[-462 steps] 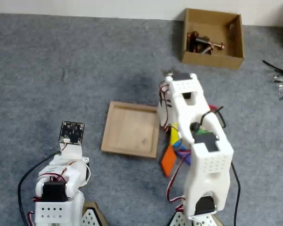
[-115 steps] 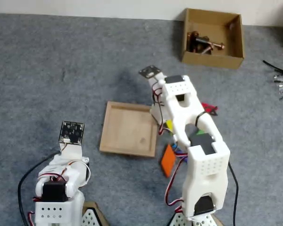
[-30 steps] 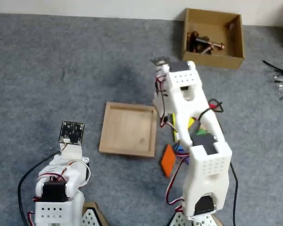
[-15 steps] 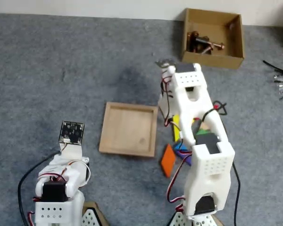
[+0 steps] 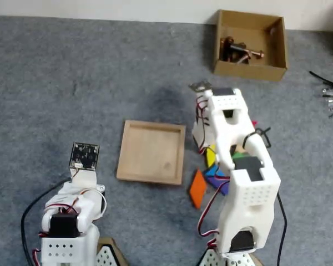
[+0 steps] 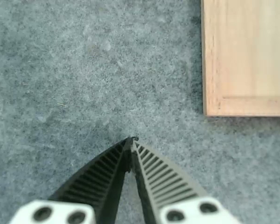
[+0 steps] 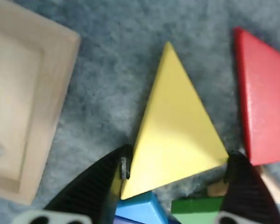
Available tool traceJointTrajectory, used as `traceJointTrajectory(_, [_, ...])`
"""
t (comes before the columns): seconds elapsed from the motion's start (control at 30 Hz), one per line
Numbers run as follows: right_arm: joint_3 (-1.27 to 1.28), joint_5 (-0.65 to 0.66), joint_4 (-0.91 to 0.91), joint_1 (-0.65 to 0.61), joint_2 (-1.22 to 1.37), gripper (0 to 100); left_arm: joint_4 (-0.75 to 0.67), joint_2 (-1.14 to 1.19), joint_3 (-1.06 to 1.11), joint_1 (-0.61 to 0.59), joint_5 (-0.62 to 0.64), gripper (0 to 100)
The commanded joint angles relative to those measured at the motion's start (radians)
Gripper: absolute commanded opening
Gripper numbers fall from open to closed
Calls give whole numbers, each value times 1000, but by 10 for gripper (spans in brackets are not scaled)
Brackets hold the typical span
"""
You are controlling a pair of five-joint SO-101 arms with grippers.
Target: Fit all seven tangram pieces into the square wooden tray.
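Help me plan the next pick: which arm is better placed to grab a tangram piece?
Right. The right gripper, open, straddles the yellow triangle beside the tray; the left gripper sits shut over bare carpet.

Tangram pieces [image 5: 197,187] lie right of the tray [image 5: 150,152].

My left arm [image 5: 72,213] and right arm [image 5: 233,124] are white hole-dotted plastic with black servos and red-black cables; my left end effector [image 6: 131,140] is ribbed black.

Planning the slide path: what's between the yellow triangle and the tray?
Only bare grey carpet. In the right wrist view, nothing lies between the yellow triangle and the rim of the tray.
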Motion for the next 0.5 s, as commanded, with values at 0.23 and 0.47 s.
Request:
traceJointTrajectory(0.23, [56,49,-90,7,-30,303,3,-10,18,12,2,5])
traceJointTrajectory(0.47, [56,51,-90,-22,-30,300,3,-10,18,12,2,5])
